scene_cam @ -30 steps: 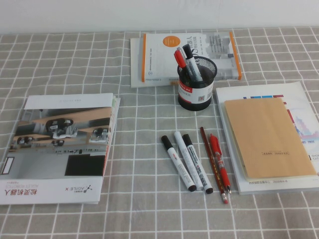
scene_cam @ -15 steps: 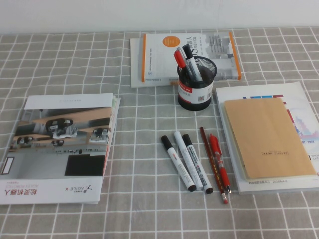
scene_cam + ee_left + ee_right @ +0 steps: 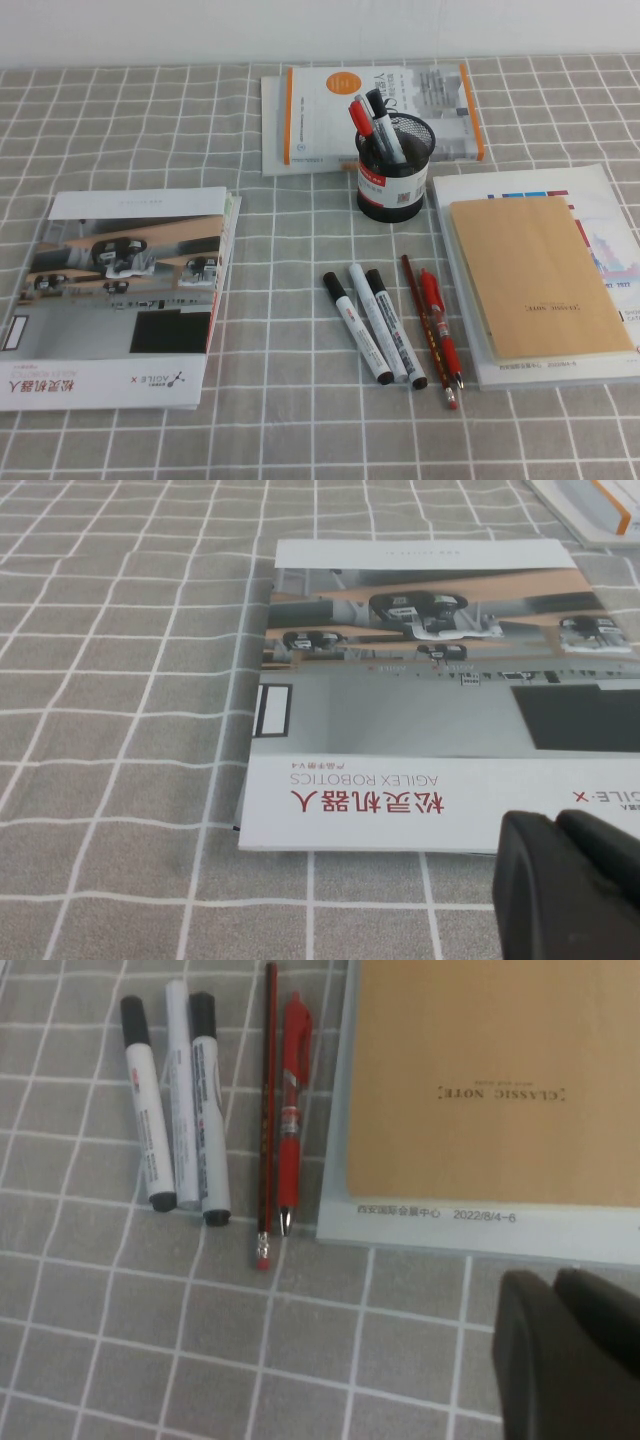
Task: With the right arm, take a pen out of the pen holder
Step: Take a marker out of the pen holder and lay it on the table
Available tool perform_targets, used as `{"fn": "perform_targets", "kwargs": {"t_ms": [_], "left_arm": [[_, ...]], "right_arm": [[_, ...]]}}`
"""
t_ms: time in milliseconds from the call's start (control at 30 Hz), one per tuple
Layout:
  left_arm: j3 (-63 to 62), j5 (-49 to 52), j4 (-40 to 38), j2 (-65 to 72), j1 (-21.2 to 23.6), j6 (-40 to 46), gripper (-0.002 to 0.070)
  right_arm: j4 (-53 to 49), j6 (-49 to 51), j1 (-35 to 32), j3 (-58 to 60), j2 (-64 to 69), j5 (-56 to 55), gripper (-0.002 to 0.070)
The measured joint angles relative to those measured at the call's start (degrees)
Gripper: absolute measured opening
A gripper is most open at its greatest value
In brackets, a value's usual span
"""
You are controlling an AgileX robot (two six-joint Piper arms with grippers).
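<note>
High view: the black mesh pen holder (image 3: 392, 195) stands on the checked desk (image 3: 280, 260), with a red marker (image 3: 364, 120) and a black marker (image 3: 386, 130) leaning inside. Nearer than the holder lies a brown notebook (image 3: 500, 1080) printed "CLASSIC NOTE". The right hand (image 3: 553, 1290) hovers by it, pressed together and empty. Left of the holder, the left hand (image 3: 556, 830), also pressed together, hangs at the edge of the "AGILEX ROBOTICS" brochure (image 3: 420, 720).

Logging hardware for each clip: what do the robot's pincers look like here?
Each shows only in its own wrist view: left pincer by the brochure, right pincer by the notebook. Both are matte black, blocky, round-cornered; no cables or markings visible.
</note>
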Motion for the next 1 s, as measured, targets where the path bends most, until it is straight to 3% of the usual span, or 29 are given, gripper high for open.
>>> {"fn": "perform_targets", "kwargs": {"t_ms": [233,467,733,1000], "left_arm": [[0.00,0.00,0.00,0.00,0.00,0.00,-0.0005],[0.00,0.00,0.00,0.00,0.00,0.00,-0.0005],[0.00,0.00,0.00,0.00,0.00,0.00,-0.0005],[0.00,0.00,0.00,0.00,0.00,0.00,-0.0005]], "right_arm": [[-4.43,2.69,14.24,-5.53,11.87,-6.41,-0.0012],[-8.74,4.05,27.19,-19.19,29.30,-11.18,-0.0013],[-13.66,4.05,31.07,-35.30,44.08,-14.07,-0.0012],[-21.76,4.17,31.07,-39.40,50.48,-30.80,-0.0012]]}}
